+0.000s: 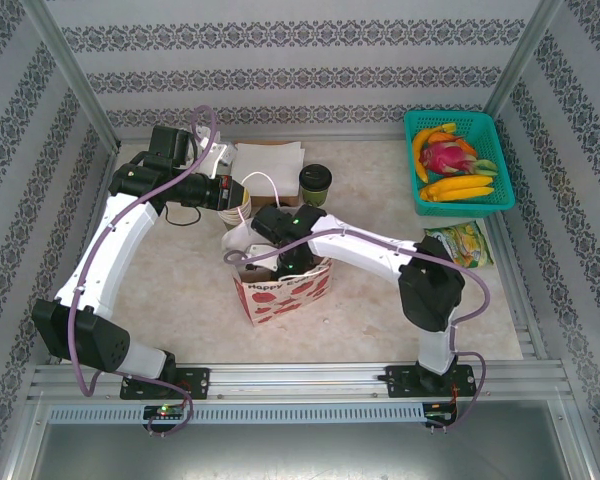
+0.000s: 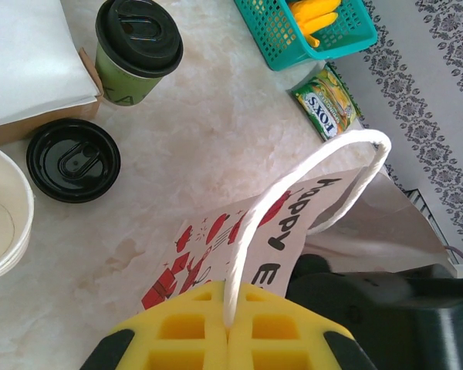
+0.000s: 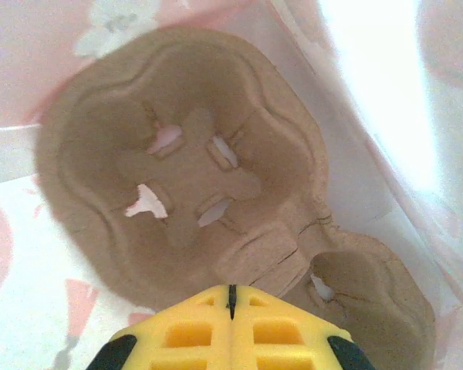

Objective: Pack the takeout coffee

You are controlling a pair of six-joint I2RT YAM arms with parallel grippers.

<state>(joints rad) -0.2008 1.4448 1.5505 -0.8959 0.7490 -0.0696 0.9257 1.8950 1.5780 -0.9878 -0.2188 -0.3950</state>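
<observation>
1. The bag (image 1: 290,290) stands mid-tabletop (image 1: 180,300), in front of the takeout coffee (image 1: 315,185).
2. A cup carrier (image 3: 185,193) lies on the bag's bottom, with the right tool (image 3: 231,308) inside the bag above it.
3. The bag's handle (image 2: 293,185) runs up between the pressed-together pads of the left tool (image 2: 230,331).
4. A loose lid (image 2: 73,159) lies near the takeout coffee, just beside a stack of cups (image 2: 0,208).
5. A flat box (image 1: 268,160) sits just left of the takeout coffee, toward the back.
6. A basket (image 1: 450,116) holding fruit (image 1: 450,165) occupies the back right corner.
7. A snack packet (image 1: 460,243) lies in front of the basket.
</observation>
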